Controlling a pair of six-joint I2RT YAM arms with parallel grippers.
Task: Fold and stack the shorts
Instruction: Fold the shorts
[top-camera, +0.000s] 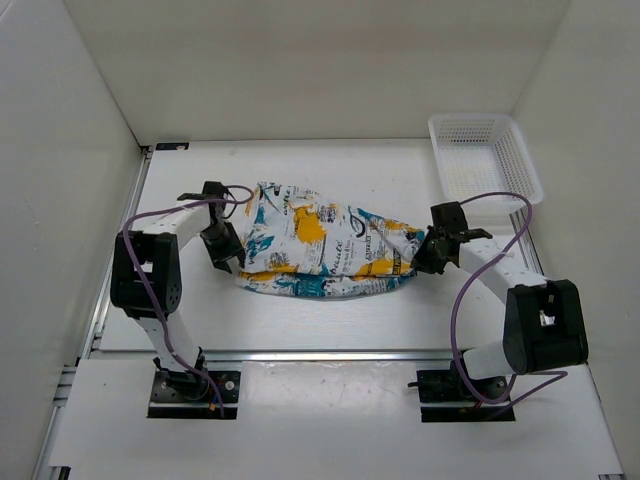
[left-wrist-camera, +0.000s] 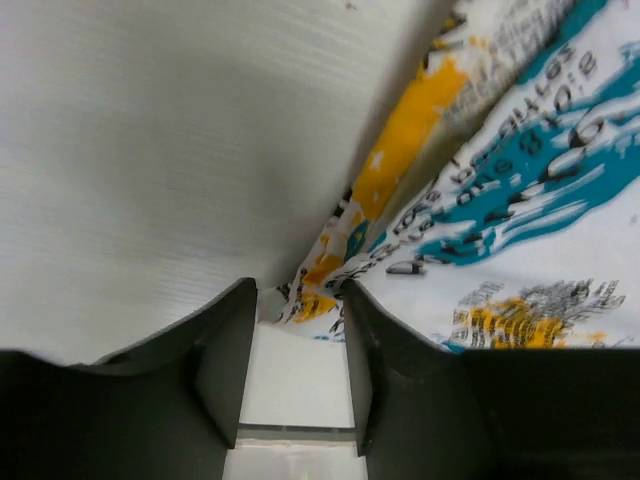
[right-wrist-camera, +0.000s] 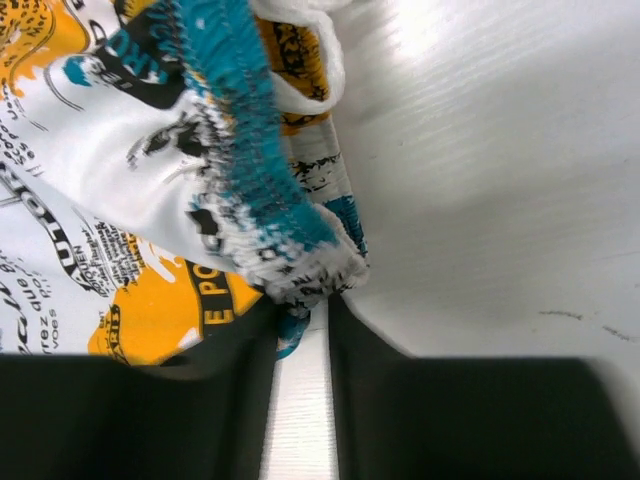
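Observation:
The shorts (top-camera: 320, 245) lie bunched across the middle of the table, white with yellow-orange, teal and black print. My left gripper (top-camera: 228, 262) is at their left edge. In the left wrist view its jaws (left-wrist-camera: 298, 290) stand apart with bare table between them, and the shorts (left-wrist-camera: 520, 200) reach only the fingertips. My right gripper (top-camera: 420, 252) is at the shorts' right end, where the fabric draws to a point. In the right wrist view its jaws (right-wrist-camera: 303, 300) stand narrowly apart, with the bunched teal-stitched hem of the shorts (right-wrist-camera: 150, 200) caught at the tips.
A white plastic mesh basket (top-camera: 485, 155) stands at the back right corner, just behind the right arm. White walls enclose the table on the left, back and right. A metal rail runs along the near edge by the arm bases.

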